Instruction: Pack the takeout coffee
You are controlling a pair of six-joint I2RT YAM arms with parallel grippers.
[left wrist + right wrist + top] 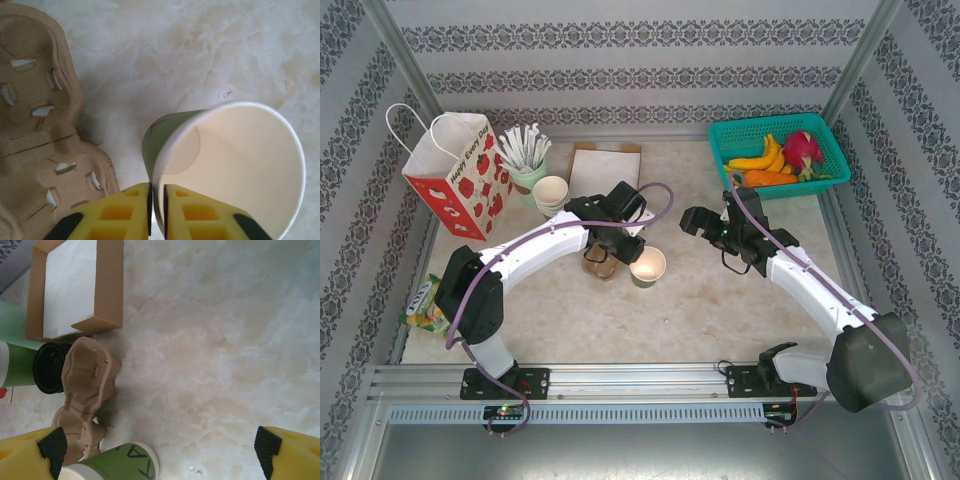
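Currently my left gripper (157, 205) pinches the empty paper cup (235, 165) by its rim; dragging could crumple it. Right gripper (160, 446) gapes wide. Farther, the takeout coffee (49, 368) stands just beside the carrier (85, 390), where my arm might topple it.

Plenty of bare table (695, 315) on the near side of the open cup (647, 266). The cup carrier (600, 265) and takeout coffee (50, 367) crowd its left, and the flat box (603, 168) sits behind.
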